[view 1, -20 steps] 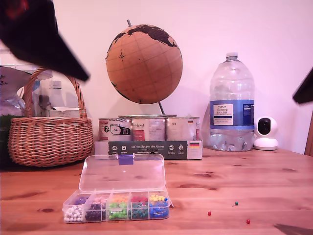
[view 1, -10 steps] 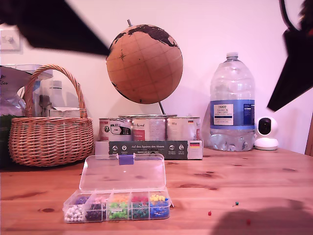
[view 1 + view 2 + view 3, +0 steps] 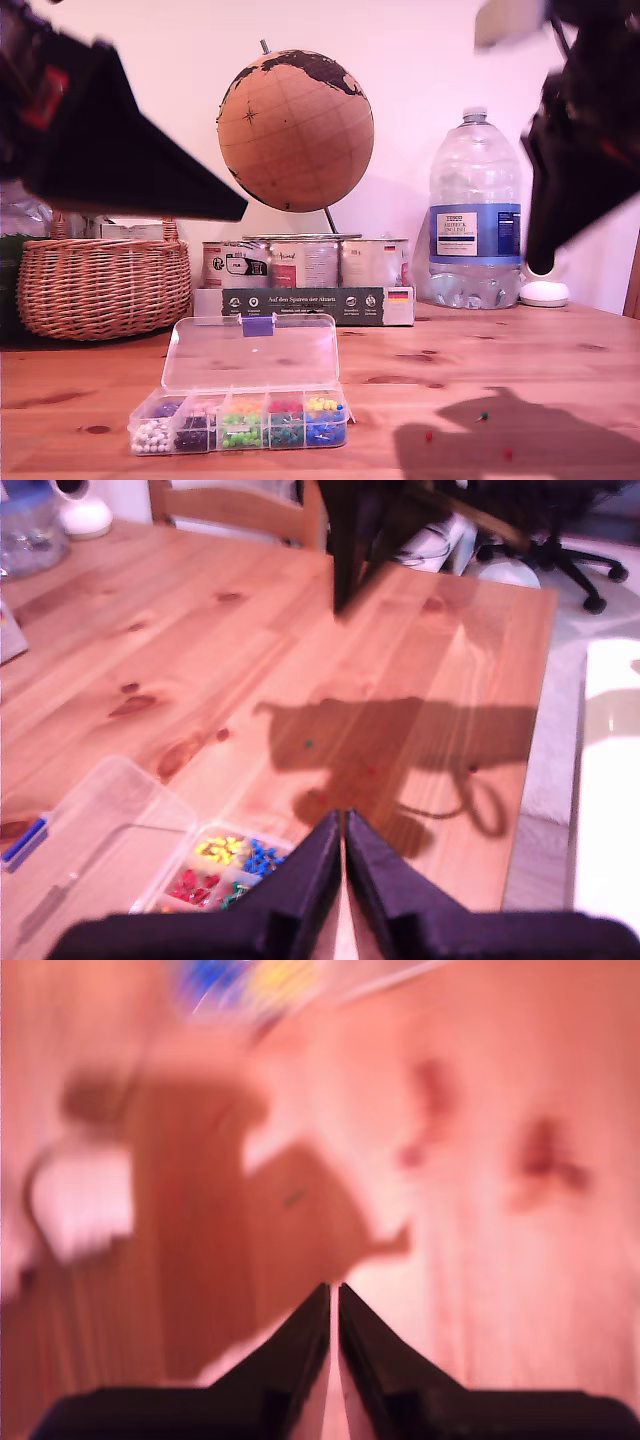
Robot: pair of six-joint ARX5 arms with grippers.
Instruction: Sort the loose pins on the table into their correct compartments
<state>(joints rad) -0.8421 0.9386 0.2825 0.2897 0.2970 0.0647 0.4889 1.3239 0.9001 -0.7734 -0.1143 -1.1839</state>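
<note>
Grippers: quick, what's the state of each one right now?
My first gripper: shut, holding nothing.
My second gripper: shut, holding nothing, though its view is blurred.

Three loose pins [image 3: 483, 415] dot the table [image 3: 520, 370] near open compartments [image 3: 240, 420].

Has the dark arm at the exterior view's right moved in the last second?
Yes. The dark arm has swung in from that edge and now overlaps the small white camera beside the clear plastic water bottle.
</note>
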